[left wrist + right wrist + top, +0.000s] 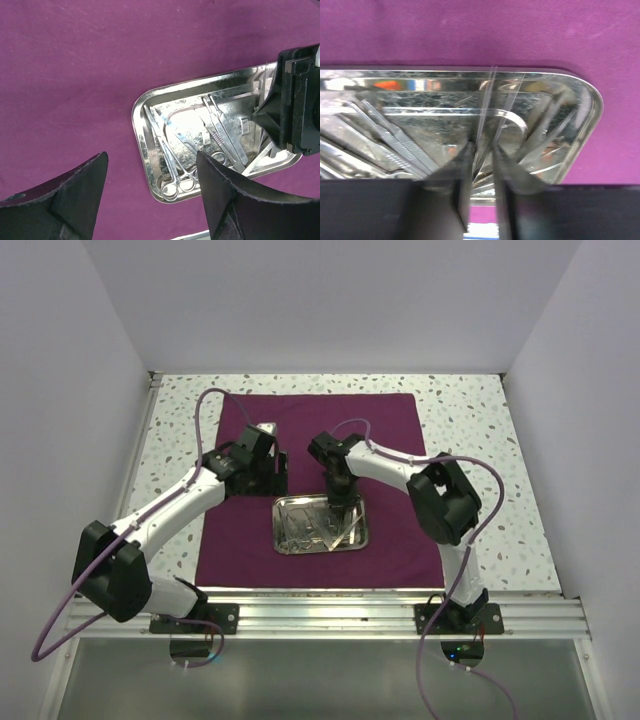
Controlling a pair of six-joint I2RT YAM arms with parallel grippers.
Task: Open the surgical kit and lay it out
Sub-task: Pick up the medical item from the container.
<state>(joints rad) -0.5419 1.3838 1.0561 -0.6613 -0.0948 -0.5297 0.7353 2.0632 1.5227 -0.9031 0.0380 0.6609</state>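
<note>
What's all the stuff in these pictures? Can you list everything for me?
table: one, white with speckles, beneath it all
cloth: one, dark purple, spread flat on the table
tray: one, shiny steel, on the cloth
instruments: several, silver, lying in the tray, some with ring handles
rail: one, silver metal, along the table's near edge
left gripper: one, black, open, above the cloth beside the tray
right gripper: one, black, down in the tray, jaws narrow around a thin instrument

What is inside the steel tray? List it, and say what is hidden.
In the steel tray: ring-handled scissors or clamps and slim straight-handled instruments, piled together. The right gripper dips into one end; whatever lies under it is hidden.
</note>
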